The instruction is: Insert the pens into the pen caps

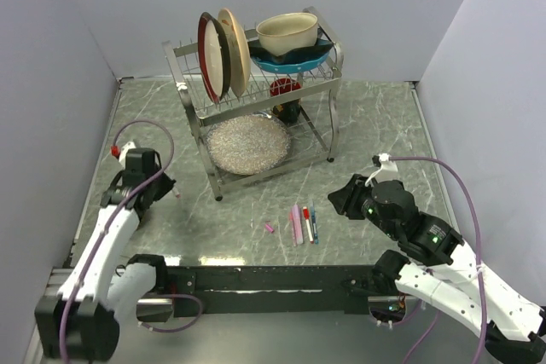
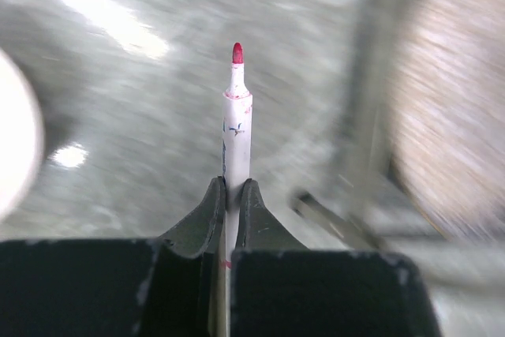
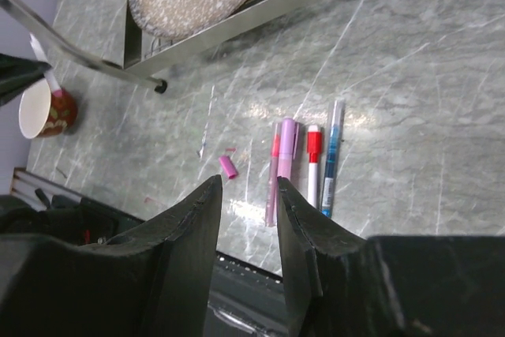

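Ahead of you the rack (image 1: 193, 117) is standing mid-table (image 1: 375, 130); pens (image 1: 304, 223) are lying side by side before it, a cap (image 1: 269, 228) just left of them, another pen (image 2: 237, 128) sitting in your left gripper (image 2: 233, 189).

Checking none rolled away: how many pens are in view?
5: one white, red-tipped pen in the left gripper; four side by side on the table: salmon, lilac, white-and-red, blue. Others may be hidden.

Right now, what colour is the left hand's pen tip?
Red pen tip; shows best in left wrist view.
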Controlling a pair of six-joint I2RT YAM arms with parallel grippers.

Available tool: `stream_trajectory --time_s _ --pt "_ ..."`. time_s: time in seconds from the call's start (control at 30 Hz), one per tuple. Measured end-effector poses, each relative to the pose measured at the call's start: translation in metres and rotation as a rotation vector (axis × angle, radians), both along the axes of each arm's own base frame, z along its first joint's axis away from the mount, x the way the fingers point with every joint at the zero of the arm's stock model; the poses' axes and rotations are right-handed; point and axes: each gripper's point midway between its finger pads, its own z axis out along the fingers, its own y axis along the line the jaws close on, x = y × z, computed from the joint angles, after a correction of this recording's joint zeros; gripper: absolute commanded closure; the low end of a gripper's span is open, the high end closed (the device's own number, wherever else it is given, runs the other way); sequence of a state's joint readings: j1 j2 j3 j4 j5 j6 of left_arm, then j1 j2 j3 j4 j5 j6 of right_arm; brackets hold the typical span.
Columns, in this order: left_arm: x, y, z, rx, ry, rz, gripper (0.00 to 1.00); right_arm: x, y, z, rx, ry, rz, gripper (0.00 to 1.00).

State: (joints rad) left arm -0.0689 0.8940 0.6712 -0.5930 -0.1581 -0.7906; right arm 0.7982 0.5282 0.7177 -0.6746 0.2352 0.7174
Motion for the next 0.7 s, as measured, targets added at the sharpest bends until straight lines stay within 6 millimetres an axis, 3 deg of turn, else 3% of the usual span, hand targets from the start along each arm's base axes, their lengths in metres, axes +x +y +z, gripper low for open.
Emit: stream_trajectory --time_s 0.2,0.33,0.47,0.7 --pt "-0.024 -0.050 0.037 -0.174 -0.165 -0.214 0.99 -0.008 0.011 -0.001 0.027 0.032 0.064 0.55" --pt "-0.051 -0.083 0.039 -0.282 -0.209 -0.377 0.99 -0.012 0.030 0.013 0.126 0.036 0.121 0.53" --pt "-0.086 -0.113 0.041 -0.398 -0.255 -0.561 0.99 -0.012 0.060 0.031 0.240 0.036 0.183 0.47" --pt "-0.119 -0.144 0.060 -0.522 -0.314 -0.788 0.99 -0.027 0.129 0.033 0.257 0.089 0.317 0.44"
